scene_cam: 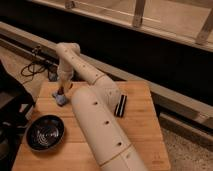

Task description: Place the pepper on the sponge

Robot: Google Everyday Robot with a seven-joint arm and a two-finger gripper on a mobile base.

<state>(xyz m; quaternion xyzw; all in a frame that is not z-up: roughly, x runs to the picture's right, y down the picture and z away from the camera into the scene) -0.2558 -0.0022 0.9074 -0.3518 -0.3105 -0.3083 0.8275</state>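
A small blue sponge (61, 100) lies near the far left corner of the wooden table (140, 135). A small reddish thing, seemingly the pepper (60, 93), shows just above the sponge. My gripper (63, 88) hangs directly above the sponge at the end of the white arm (95, 115), which reaches across the table from the near side. The gripper's tip touches or nearly touches the pepper; I cannot tell which.
A black bowl (45, 132) stands at the table's left front. A black oblong object (120, 106) lies right of the arm near the table's middle. Cables (35, 66) lie on the floor beyond the far left corner. A dark wall runs behind.
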